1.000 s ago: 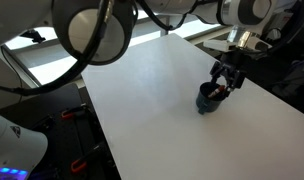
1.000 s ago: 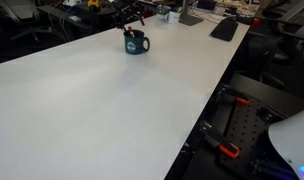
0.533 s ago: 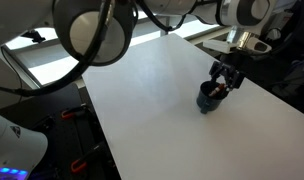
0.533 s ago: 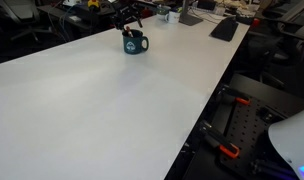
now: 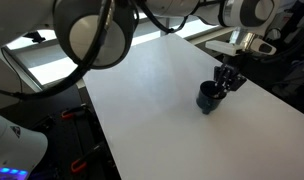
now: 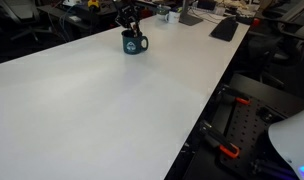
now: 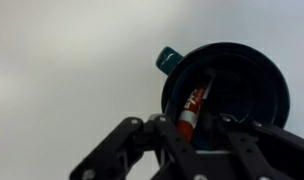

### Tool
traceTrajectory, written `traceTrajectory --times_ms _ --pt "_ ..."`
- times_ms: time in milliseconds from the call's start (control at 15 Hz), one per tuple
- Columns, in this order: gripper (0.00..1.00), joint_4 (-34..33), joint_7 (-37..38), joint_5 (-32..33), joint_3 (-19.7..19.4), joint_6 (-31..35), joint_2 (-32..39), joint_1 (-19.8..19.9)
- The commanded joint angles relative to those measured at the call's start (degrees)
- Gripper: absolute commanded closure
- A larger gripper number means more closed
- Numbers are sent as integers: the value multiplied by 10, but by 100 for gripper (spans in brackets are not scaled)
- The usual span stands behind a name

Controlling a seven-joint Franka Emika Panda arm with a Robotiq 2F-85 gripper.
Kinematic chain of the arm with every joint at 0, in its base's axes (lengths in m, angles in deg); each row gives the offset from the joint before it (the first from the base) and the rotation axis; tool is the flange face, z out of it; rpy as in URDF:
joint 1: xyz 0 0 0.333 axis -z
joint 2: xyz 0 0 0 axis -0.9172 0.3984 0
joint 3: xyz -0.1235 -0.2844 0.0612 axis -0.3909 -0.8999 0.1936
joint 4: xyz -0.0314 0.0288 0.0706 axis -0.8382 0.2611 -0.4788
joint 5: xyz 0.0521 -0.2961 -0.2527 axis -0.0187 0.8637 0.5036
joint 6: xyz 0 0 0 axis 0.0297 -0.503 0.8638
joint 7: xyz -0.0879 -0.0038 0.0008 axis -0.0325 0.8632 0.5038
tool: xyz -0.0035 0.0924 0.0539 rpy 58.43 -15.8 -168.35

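Observation:
A dark teal mug (image 5: 206,99) (image 6: 133,43) stands on the white table (image 5: 152,100) (image 6: 102,100). In the wrist view I look down into the mug (image 7: 262,90), whose handle (image 7: 167,58) points up and left. A red-orange marker (image 7: 195,108) leans inside it. My gripper (image 7: 189,137) reaches down over the mug's rim, and its black fingers (image 7: 152,140) press in on both sides of the marker's near end. In both exterior views the gripper (image 5: 225,86) (image 6: 128,27) sits right above the mug.
The table's edge (image 5: 97,120) drops off to dark floor and equipment. A black keyboard (image 6: 224,28) lies at the far end, with office clutter behind it. Red-handled tools (image 6: 228,151) sit below the table's near side.
The jaws have drawn together from wide open onto the marker. The mug has stayed in place on the table. The arm has hardly moved.

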Motion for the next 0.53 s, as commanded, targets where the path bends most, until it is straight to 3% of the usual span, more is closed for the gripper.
traceTrajectory --times_ms 0,267,467 --pt "99 -3 -24 -8 10 6 6 7" --pt "96 -3 -38 -6 13 5 6 8" --pt "100 -3 -42 -6 14 8 6 9"
